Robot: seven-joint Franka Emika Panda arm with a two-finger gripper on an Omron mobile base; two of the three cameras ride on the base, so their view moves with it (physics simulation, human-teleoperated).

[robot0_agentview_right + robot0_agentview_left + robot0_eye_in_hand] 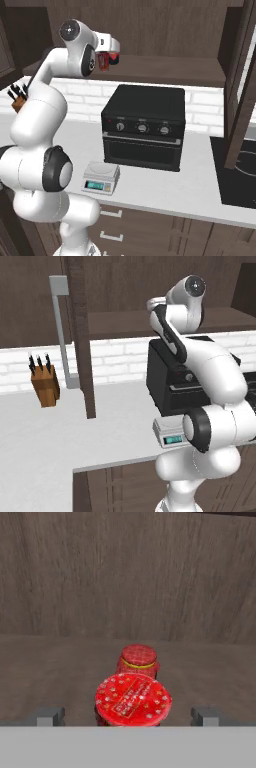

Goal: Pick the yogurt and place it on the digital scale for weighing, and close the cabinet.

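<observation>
The claw [128, 714] stands with its jaws wide apart, one dark fingertip [50, 716] at the 8 o'clock corner of the hand view and the other at 4 o'clock. The yogurt [133, 699] sits between them, its round red dotted top facing the camera, with a clear gap to each fingertip, so nothing is clamped. Just behind the yogurt, at 12 o'clock from it, stands a second red-topped jar [138, 658] with a yellow band under its lid; the two look close together, though whether they touch cannot be told. Both rest on the brown wooden shelf [50, 667] inside the cabinet [165, 30].

In the right base view the arm reaches up to the 11 o'clock area, and the yogurt [103, 61] shows as a red cup at the hand, on the cabinet shelf above the black oven [144, 125]. The scale [101, 178] lies on the white worktop [200, 185] at 7 o'clock from the oven, well below the yogurt. In the left base view the cabinet door [80, 336] stands swung open, edge-on, with its grey bar handle [61, 331] beside it.
</observation>
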